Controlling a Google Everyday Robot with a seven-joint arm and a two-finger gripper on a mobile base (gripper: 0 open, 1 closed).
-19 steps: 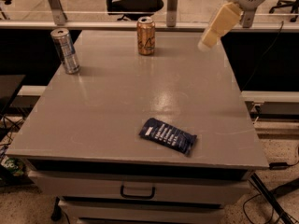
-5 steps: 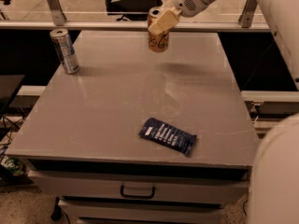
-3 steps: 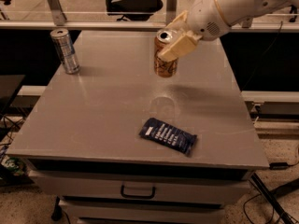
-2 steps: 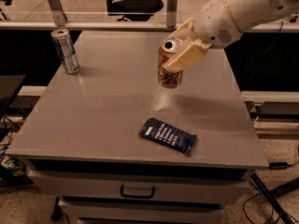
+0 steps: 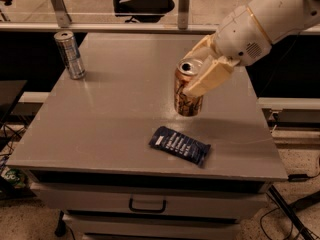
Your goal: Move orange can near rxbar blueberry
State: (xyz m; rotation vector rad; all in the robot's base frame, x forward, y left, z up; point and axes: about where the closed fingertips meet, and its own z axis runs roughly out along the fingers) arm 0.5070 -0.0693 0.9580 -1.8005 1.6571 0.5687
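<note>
The orange can is upright, held a little above the grey table, just behind the rxbar blueberry. The bar is a dark navy wrapper lying flat near the table's front edge, right of centre. My gripper comes in from the upper right on a white arm and is shut on the can, with one cream finger across its front and upper side. The can's silver top faces up and shows beside the finger.
A slim silver-and-blue can stands at the table's back left corner. A drawer with a handle sits below the front edge. Rails and an office chair are behind the table. Cables lie on the floor at the right.
My gripper took hold of the orange can at the table's back edge and carried it forward and lower, toward the blue bar. The bar and the silver can have not moved.
</note>
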